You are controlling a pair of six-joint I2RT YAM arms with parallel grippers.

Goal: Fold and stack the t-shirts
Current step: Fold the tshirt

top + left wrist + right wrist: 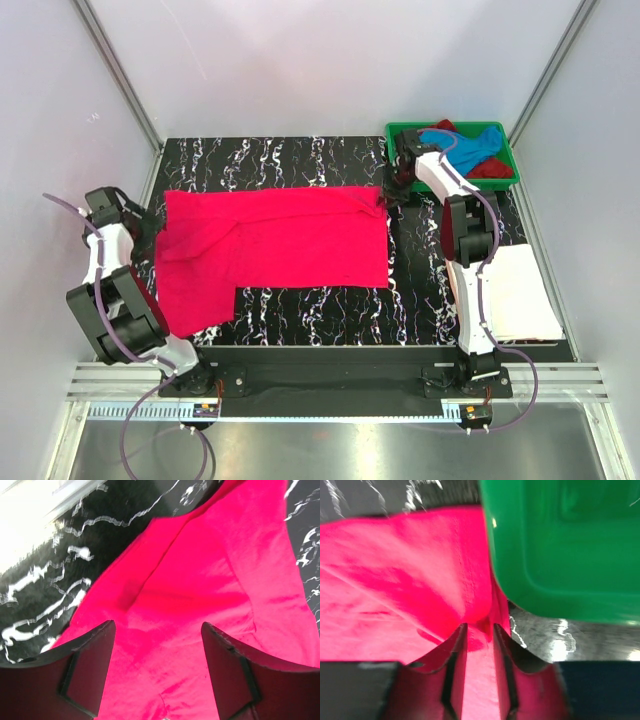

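Observation:
The hot pink t-shirt [275, 245] lies spread across the black marble table, with one part hanging toward the front left. My left gripper [148, 225] is at the shirt's left edge; in the left wrist view it [157, 626] is open and empty just above the pink cloth [210, 580]. My right gripper [392, 190] is at the shirt's far right corner. In the right wrist view it [480, 626] is slightly open just over the pink cloth [410, 580]. The sky blue t-shirt [470, 148] and dark red t-shirt [492, 168] lie crumpled in the tray. The white t-shirt [520, 290] lies folded at the right.
The green plastic tray [505, 135] stands at the back right corner, right beside my right gripper; its wall fills the upper right of the right wrist view [560, 555]. White enclosure walls stand on both sides and behind. The table's front edge [330, 348] runs just behind the arm bases.

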